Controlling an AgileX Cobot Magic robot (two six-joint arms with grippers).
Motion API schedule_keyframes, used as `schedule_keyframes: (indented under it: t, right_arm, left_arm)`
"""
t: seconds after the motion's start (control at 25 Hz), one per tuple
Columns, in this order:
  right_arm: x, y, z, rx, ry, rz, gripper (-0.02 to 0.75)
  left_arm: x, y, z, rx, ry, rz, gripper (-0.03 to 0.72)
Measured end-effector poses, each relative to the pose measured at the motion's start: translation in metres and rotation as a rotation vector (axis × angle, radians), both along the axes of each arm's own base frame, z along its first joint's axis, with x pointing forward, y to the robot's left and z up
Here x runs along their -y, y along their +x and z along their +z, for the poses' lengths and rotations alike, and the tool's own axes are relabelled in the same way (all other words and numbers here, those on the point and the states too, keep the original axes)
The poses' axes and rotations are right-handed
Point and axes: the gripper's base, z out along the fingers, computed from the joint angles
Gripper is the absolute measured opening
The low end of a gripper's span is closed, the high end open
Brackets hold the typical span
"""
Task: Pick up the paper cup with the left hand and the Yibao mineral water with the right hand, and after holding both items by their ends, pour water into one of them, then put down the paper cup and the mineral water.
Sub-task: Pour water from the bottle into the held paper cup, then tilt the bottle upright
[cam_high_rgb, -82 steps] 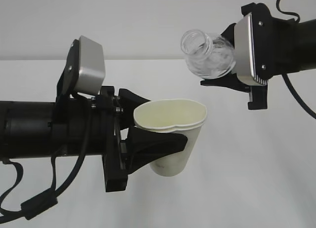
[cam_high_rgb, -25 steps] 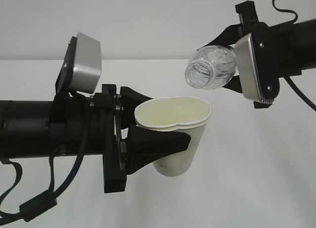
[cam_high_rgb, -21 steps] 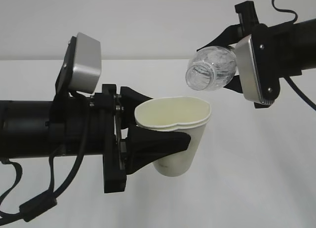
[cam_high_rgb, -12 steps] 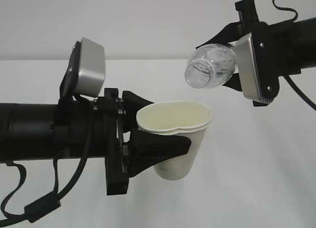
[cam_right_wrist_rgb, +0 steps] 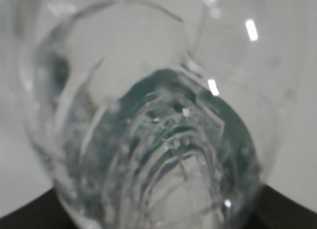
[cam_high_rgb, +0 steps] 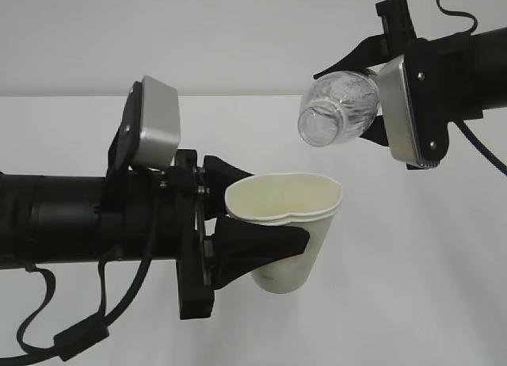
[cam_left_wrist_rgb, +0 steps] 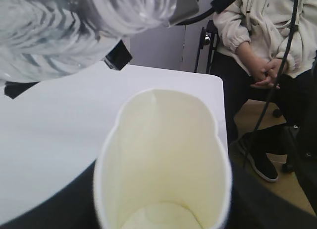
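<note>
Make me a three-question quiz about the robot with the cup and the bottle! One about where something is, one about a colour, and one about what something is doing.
1. Where is the mouth of the Yibao mineral water compared with the paper cup?
A. Above the cup's rim, not touching
B. Pushed down inside the cup
C. Lying under the cup

2. What colour is the inside of the paper cup?
A. Bright red
B. Pale cream
C. Dark blue

3. What is the left hand doing?
A. Resting open on the table
B. Holding a spoon
C. Gripping the cup in the air

Answers:
1. A, the exterior view shows a gap between the tilted bottle mouth and the rim.
2. B, the left wrist view looks straight into a cream interior.
3. C, black fingers clamp the cup's sides, squashing its rim out of round.
</note>
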Motion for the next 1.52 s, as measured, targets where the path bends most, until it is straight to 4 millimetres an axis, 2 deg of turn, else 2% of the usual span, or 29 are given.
schedule_keyframes:
  t: [1.52]
  right_arm:
    - [-0.0011, 0.0019, 0.0043, 0.139, -0.046, 0.054, 0.435]
  left_arm:
    - [0.0012, -0.0004, 0.0034, 0.049, -0.046, -0.017, 0.385]
